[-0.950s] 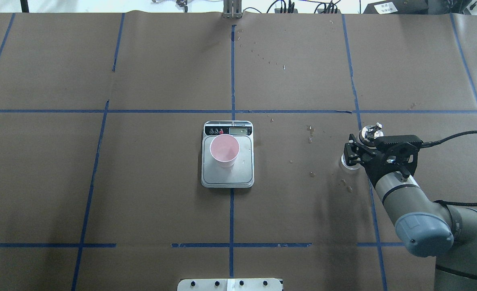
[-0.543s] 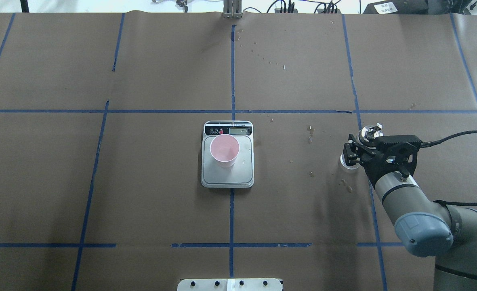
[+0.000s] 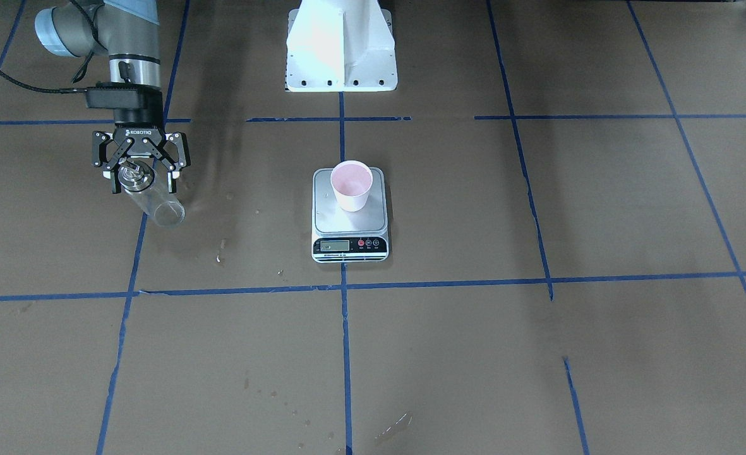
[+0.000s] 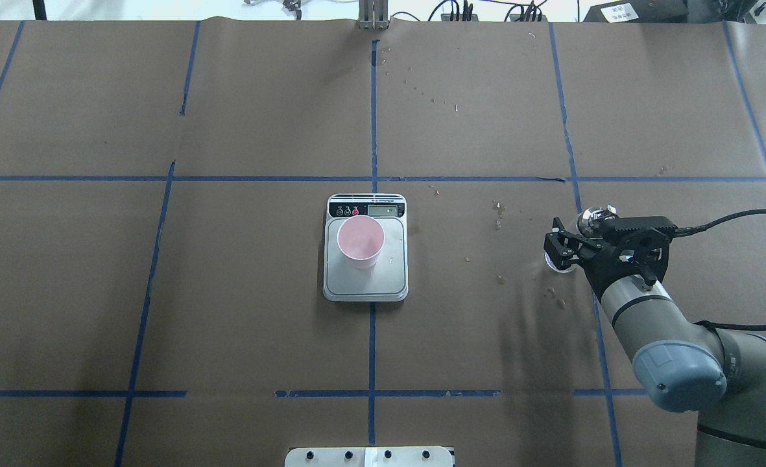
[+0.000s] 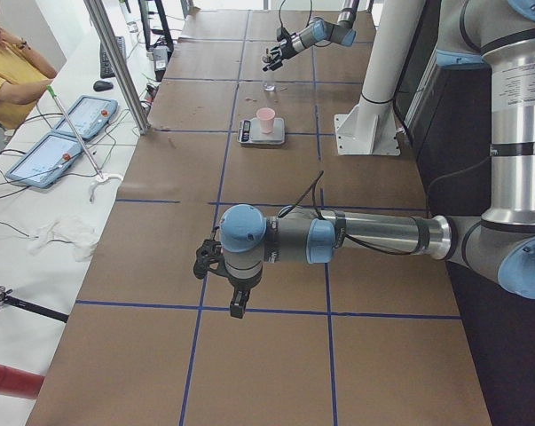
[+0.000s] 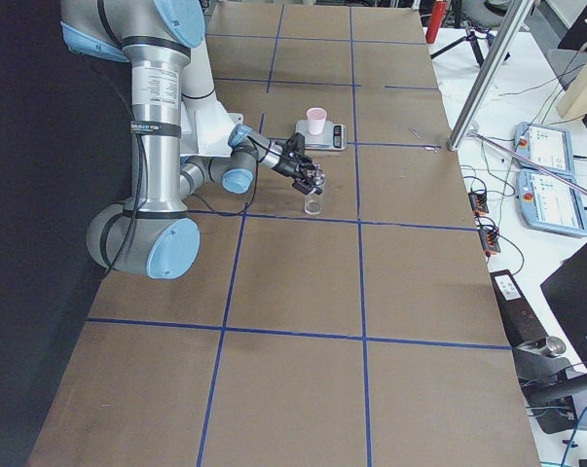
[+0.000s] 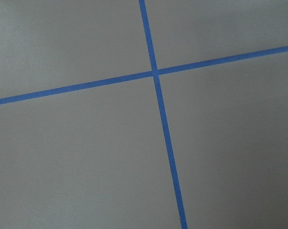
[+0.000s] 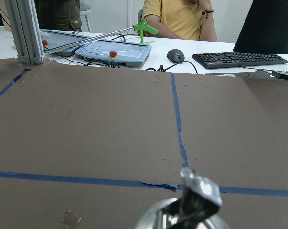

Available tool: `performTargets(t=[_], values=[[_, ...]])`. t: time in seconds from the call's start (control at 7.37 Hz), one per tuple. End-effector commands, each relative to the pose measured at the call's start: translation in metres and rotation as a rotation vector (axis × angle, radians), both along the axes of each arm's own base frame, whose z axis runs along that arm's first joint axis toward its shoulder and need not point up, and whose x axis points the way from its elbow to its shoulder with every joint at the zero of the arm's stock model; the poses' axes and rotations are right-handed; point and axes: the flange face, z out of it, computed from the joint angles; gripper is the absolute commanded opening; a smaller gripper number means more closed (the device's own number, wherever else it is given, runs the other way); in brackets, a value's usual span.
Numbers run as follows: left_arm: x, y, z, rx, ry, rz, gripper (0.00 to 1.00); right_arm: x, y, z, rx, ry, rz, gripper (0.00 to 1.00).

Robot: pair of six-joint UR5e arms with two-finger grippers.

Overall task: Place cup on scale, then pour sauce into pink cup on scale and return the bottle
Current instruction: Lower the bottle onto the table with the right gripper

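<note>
Bottle (image 3: 161, 208): upright on surface (image 3: 537, 354), 3 o'clock from scale (image 3: 328, 218), robot's outlook.
Cup (image 3: 352, 184): on scale.
Right end effector (image 3: 143, 182): parted, astride Bottle top.
Left end effector (image 5: 205, 262): parted, over the table.
Handling: best travel vertically; avoid nudging spout.

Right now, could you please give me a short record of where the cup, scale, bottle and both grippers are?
cup: upright on the scale's platform
scale: mid-table, display end away from the robot
bottle: standing on the table to the robot's right, apart from the scale
right gripper: open, fingers either side of the bottle's top
left gripper: over the table, far from the scale; open
</note>
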Motion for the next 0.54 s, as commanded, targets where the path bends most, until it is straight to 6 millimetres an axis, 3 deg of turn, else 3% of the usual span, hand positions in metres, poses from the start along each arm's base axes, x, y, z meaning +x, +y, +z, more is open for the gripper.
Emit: performTargets(t=[0.0,0.41], values=[[0.0,-0.002,-0.002,0.003,0.001,-0.001,1.0,0.001,0.0,0.001,-0.001,0.001,0.001,1.0],[0.0,-0.003,-0.004,0.006,0.001,-0.002,1.0,-0.004,0.001,0.014,-0.013,0.011,0.006,1.0]])
